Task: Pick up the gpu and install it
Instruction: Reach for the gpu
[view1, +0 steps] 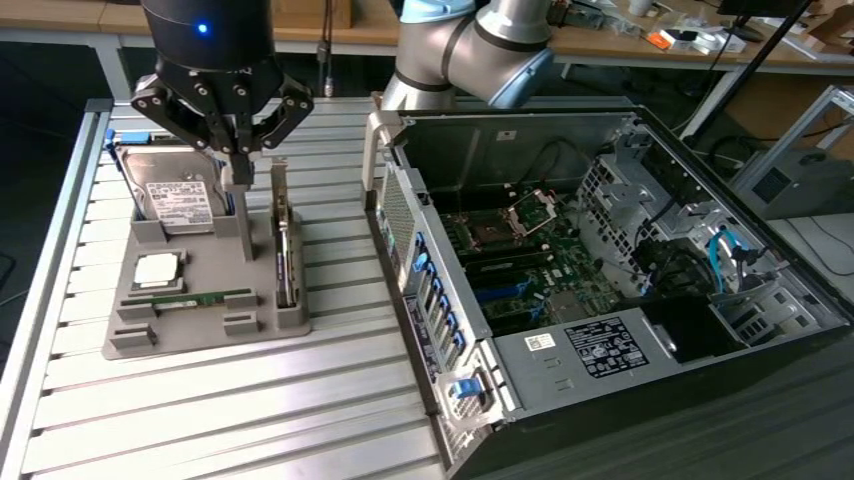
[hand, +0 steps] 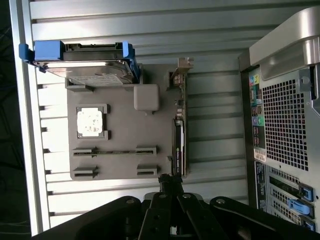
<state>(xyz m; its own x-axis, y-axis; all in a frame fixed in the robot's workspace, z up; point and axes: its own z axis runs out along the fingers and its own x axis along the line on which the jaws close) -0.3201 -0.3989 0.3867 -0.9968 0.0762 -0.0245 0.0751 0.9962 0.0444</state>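
Closed hand above and beside the upright gpu, apart.
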